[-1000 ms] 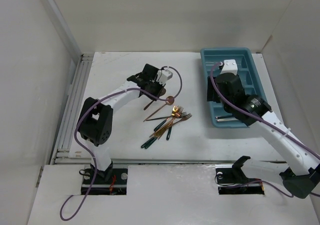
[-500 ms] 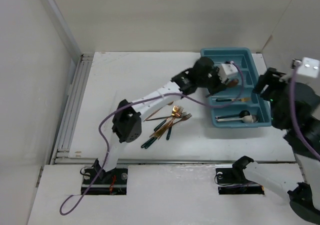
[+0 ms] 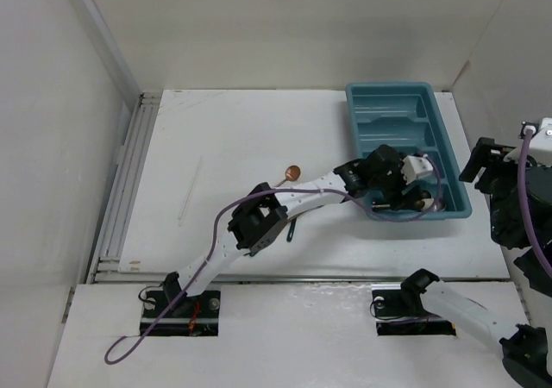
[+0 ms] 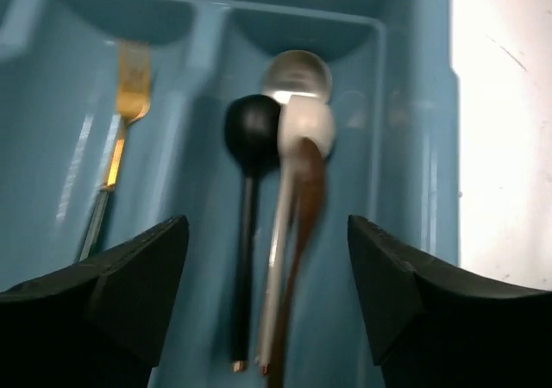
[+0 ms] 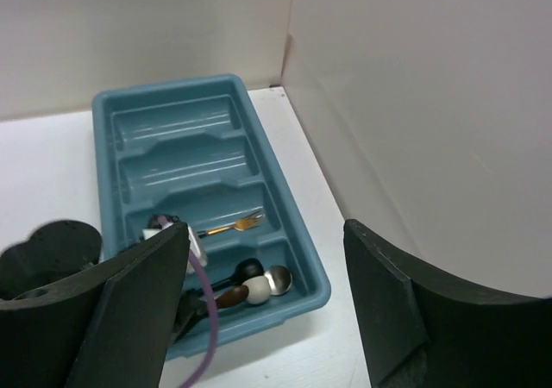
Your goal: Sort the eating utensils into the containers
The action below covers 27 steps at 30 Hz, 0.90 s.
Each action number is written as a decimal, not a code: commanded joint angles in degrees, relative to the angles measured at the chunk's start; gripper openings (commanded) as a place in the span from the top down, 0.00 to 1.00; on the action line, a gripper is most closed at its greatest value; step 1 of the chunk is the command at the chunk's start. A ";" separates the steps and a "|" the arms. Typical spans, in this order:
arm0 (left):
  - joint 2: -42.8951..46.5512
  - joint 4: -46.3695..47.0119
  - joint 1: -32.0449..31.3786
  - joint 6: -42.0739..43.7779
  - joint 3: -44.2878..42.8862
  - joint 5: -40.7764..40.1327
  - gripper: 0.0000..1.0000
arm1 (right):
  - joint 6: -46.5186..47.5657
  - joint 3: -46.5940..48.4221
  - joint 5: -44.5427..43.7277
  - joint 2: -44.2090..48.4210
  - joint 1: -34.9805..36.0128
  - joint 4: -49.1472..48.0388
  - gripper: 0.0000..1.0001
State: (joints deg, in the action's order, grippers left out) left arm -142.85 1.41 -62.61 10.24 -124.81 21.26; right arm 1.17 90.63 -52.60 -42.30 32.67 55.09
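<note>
Seen from above, my left arm [image 3: 310, 190] lies stretched low across the table with its elbow bent near the middle, and my left pincer [image 3: 404, 191] hangs over the near end of the teal cutlery tray [image 3: 448, 147]. My right arm [image 3: 517, 207] stands raised off the right side, well apart from the tray. A copper spoon [image 3: 291, 172] lies on the table just beside my left forearm, and what looks like a dark handle [image 3: 291, 230] pokes out by the elbow — any other utensils there are hidden under the arm. That is my worry: drawing the left arm back this low could, I judge, sweep those pieces about, and the purple cable [image 3: 392, 215] looping at the tray's near edge could catch the rim and drag it. In my left wrist view the fingers [image 4: 129, 276] stand wide apart with nothing between them; below lie the spoons [image 4: 285, 138], bunched in the end slot, with a gold fork [image 4: 129, 95] in the slot beside. In my right wrist view my right pincer [image 5: 267, 319] gapes empty too — high up, looking down on fork and spoons in the tray's two nearest slots.
</note>
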 commanded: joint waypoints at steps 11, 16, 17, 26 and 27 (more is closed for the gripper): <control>30.13 -15.88 15.91 0.56 16.12 -14.66 0.29 | 4.28 -11.88 20.33 -12.86 -0.06 -24.57 0.13; 40.53 -18.99 26.29 2.41 37.42 -13.97 0.22 | 4.28 -10.39 28.94 -21.67 -0.58 -31.10 0.08; 42.37 -18.99 27.53 3.03 40.15 -13.96 0.21 | 4.28 -8.56 29.65 -23.07 -0.59 -31.62 0.07; 41.42 -19.08 31.32 8.04 52.21 -5.88 0.17 | 1.20 -5.56 31.68 -29.24 -0.59 -31.36 0.07; 41.42 -18.29 31.32 8.04 52.91 -5.88 0.17 | 0.68 -5.55 31.16 -29.24 -0.59 -29.88 0.07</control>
State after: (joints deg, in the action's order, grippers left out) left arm -103.72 -18.61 -30.83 16.29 -72.53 11.62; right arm 3.86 81.54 -22.33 -72.60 32.56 27.83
